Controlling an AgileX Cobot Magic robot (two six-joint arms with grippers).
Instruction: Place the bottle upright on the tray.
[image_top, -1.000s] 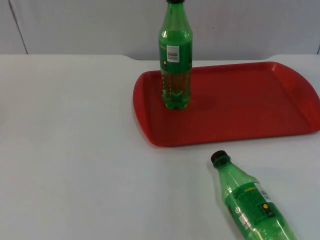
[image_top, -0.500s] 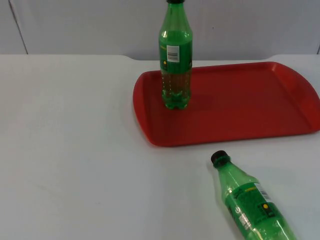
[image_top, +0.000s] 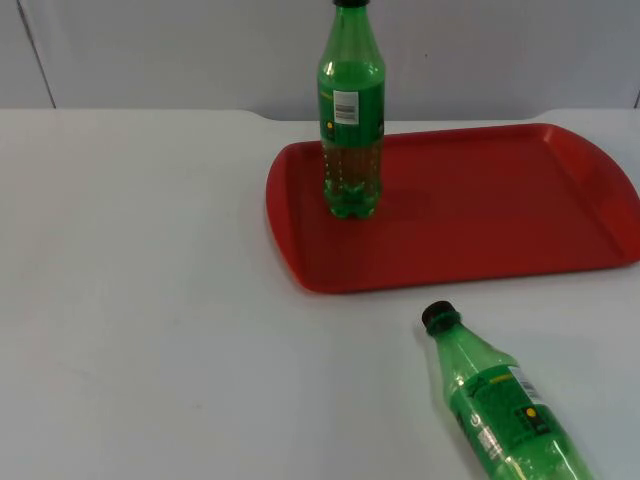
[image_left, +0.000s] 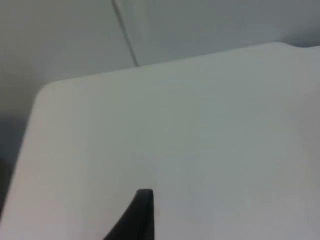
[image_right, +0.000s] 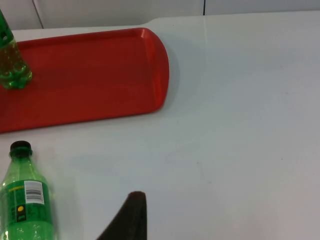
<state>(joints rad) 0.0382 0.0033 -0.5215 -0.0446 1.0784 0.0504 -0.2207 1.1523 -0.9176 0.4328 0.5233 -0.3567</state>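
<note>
Top view, lying bottle (image_top: 500, 405) base cut off, upright bottle (image_top: 351, 120) on tray (image_top: 480, 220), pincer states unclear

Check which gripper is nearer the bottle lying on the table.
Right. The right gripper hangs over bare table just beside the lying bottle, its cap toward the red tray. The left gripper is short of the table's far left corner, well away.
</note>
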